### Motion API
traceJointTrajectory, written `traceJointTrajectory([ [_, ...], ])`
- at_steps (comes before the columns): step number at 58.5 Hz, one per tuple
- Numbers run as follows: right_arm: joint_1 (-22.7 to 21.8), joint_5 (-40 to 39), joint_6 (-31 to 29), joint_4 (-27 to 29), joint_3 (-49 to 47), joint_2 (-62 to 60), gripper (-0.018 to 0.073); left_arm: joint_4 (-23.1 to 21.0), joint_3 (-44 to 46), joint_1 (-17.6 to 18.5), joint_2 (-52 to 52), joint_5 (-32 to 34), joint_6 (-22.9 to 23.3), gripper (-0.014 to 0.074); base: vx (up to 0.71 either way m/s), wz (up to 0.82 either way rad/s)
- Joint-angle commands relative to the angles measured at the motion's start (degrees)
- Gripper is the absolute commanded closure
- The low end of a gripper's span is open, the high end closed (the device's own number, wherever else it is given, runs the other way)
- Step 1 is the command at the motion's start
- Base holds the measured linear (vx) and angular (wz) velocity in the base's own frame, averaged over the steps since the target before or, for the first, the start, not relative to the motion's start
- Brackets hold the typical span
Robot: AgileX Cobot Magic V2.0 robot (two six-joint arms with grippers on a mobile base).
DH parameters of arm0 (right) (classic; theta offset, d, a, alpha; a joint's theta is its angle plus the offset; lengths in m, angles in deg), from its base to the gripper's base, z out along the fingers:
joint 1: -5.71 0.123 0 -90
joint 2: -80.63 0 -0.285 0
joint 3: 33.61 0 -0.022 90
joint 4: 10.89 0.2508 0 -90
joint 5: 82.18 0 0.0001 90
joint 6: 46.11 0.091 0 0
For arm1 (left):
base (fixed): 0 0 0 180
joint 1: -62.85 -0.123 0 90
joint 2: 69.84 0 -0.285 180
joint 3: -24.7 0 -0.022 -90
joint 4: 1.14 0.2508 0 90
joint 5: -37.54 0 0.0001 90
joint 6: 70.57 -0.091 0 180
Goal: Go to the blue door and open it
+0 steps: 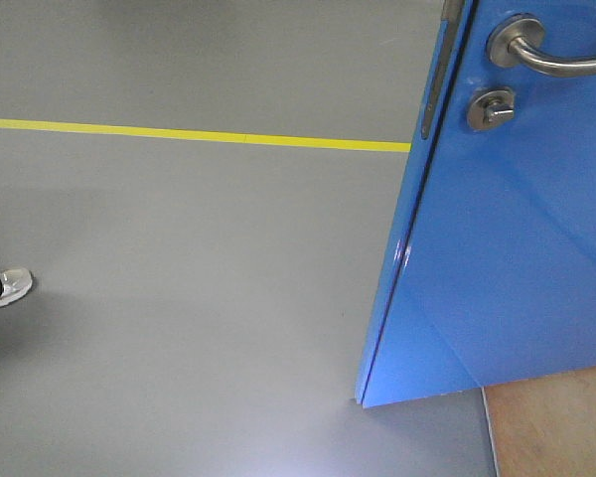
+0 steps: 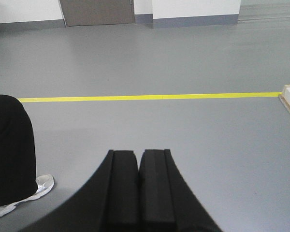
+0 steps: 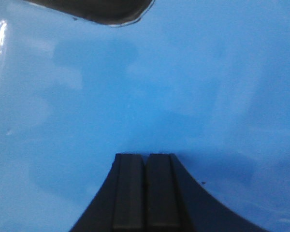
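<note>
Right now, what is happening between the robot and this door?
A two-armed robot faces a glossy blue door with a silver lever handle. The right gripper, shut and empty, points at the panel from close; neither gripper holds the handle. The left gripper, also shut, points over grey floor with a yellow line. The door's free edge shows, so it seems ajar.
</note>
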Motion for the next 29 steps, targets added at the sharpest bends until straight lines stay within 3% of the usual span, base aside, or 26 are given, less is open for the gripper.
traceJointTrajectory([
  [1, 0.2, -2.57, -0.62, 1.06, -1.97, -1.42, 0.0567, 0.0, -0.03, -0.14, -0.81, 4.54, 0.18, 0.0526, 0.26, 0.05],
  [29, 0.2, -2.57, -0.62, 1.06, -1.97, -1.42, 0.0567, 0.0, -0.03, -0.14, -0.81, 4.54, 0.18, 0.0526, 0.26, 0.04],
])
